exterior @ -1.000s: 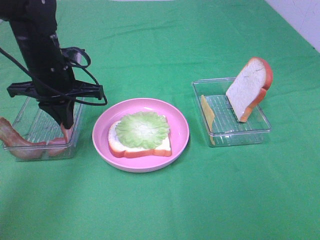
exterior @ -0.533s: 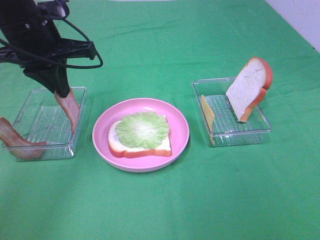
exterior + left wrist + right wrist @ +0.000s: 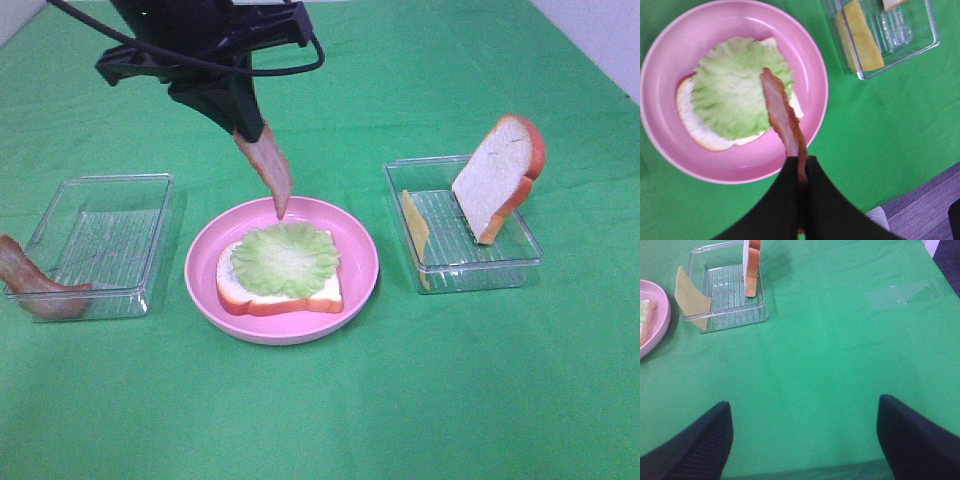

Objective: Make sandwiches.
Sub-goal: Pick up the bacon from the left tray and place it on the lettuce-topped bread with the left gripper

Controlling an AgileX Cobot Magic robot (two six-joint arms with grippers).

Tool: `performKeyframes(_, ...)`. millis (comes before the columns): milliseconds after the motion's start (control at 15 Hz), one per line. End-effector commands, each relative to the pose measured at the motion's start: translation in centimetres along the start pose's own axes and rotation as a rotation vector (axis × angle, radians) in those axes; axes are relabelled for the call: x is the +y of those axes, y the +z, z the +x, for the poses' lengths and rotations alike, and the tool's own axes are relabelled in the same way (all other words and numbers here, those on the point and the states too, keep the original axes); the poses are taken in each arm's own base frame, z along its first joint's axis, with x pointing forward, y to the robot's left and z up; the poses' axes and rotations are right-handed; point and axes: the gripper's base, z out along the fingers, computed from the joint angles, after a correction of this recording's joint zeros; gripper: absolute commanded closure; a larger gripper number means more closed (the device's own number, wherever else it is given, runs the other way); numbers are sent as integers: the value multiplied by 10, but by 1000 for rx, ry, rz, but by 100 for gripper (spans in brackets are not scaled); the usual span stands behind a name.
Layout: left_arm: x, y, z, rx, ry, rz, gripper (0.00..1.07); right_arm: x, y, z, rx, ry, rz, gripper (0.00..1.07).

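1. A half-built toy sandwich [image 3: 285,285], so far one white, orange-crusted bread slice under a ruffled pale green lettuce leaf [image 3: 287,255], is lying in the middle of a round pink plastic plate [image 3: 358,255] on the green cloth [image 3: 400,400].
2. A reddish toy bacon strip [image 3: 268,170] is dangling over the plate's far side with its free tip pointing down at the lettuce. The black left gripper [image 3: 245,128] is pinching its upper end, fingers pressed together on it.
3. The bacon strip is looking light and rubbery, likely to swing and flop. Holding one end is probably suiting it, with the free tip going down first.
4. The bread is looking stiff and foam-light, best taken across its crust edges.
5. A second white bread slice [image 3: 495,175] is leaning on the rim of a clear ribbed plastic tray [image 3: 480,270], with a thin yellow cheese slice [image 3: 415,225] propped against the wall nearest the plate.
6. Another bacon piece [image 3: 30,280] is draping over a second clear tray [image 3: 100,180], with its end cut off by the frame.
7. The right gripper [image 3: 804,405] is hovering over bare cloth, jaws spread wide and empty, and is not appearing in the overhead view.
8. Whether the bacon tip is touching the lettuce is proving hard to judge, and the strip's top end is hiding between the fingers.
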Motion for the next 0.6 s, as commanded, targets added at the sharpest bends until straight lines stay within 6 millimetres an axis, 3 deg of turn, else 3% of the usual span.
performKeyframes(67, -13, 25, -4, 27, 21, 84, 107, 0, -3, 3, -33, -4, -2, 31)
performKeyframes(333, -22, 69, -1, 85, 26, 131, 107, 0, -3, 3, -33, -4, -2, 31)
performKeyframes(600, -14, 113, 2, 160, 48, 135, 107, 0, -3, 3, -33, -4, -2, 31)
